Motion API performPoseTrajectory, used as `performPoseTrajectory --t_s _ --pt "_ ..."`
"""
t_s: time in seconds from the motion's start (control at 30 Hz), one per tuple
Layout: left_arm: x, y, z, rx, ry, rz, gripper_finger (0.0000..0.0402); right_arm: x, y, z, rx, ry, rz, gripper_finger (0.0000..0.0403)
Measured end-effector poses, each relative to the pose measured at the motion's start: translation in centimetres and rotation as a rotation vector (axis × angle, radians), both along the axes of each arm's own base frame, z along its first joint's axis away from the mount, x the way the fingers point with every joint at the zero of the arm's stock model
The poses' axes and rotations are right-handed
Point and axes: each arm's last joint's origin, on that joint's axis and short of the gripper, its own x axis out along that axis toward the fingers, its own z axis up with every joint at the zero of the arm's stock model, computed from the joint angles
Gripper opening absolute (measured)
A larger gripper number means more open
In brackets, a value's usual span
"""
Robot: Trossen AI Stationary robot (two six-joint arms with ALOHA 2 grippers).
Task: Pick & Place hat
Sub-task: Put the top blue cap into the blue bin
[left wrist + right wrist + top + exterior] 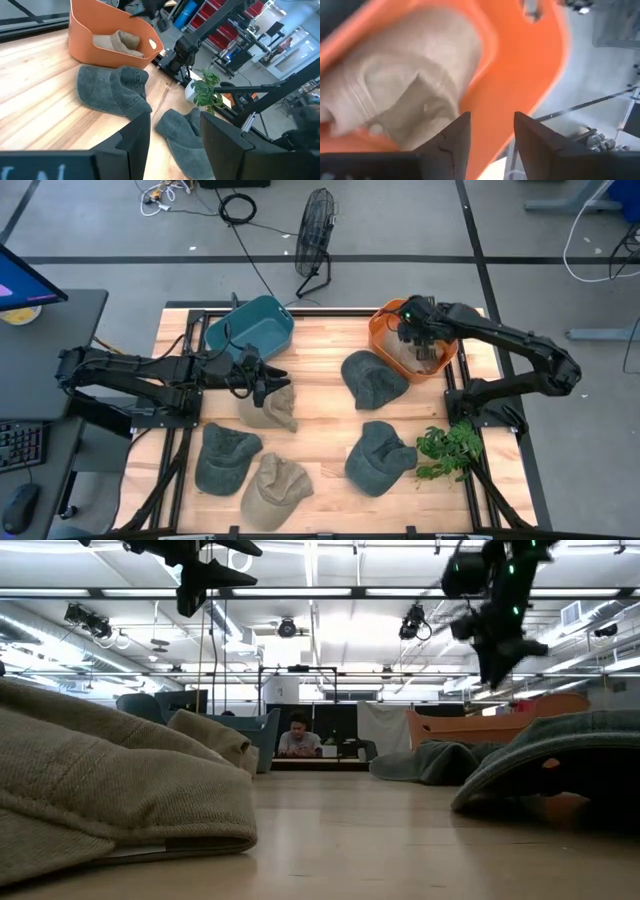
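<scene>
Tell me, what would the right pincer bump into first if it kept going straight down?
Probably the tan hat lying inside the orange bin. The right pincer hangs open just above it; depth is hard to judge.

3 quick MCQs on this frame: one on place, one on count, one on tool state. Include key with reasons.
1. Where is the right tool?
A. above the orange bin
B. above the teal bin
C. beside the plant

2. How many hats lie on the table outside the bins?
A. three
B. five
C. seven

3. What state is the right tool in?
A. shut on a grey hat
B. open, holding nothing
C. shut on the bin's rim

Key: 1 A, the high view shows it over the orange bin. 2 B, five lie on the wood, three grey and two tan. 3 B, its fingers stand apart above the tan hat lying in the bin.
</scene>
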Motion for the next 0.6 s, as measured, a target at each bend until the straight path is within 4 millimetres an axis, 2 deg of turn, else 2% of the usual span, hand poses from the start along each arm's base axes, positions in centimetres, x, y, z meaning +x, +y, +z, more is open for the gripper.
performPoseTrajectory --t_s 0.13,0.3,0.47,0.6 --pt "0.0 0.0 0.0 -0.018 -0.003 0.005 0.0177 0.9 1.2 3.6 0.096 -0.184 0.001 0.0151" --pt "0.0 0.0 0.0 -0.019 -0.003 0.005 0.0177 2.0 2.8 6.1 0.299 -0.408 0.036 0.0151" --pt "0.0 0.0 0.0 -0.019 -0.003 0.005 0.0177 3.2 5.2 6.1 0.427 -0.450 0.095 0.0151" --pt "0.0 0.0 0.0 -0.018 -0.003 0.006 0.0177 4.1 7.0 4.4 0.462 -0.432 0.118 0.0151"
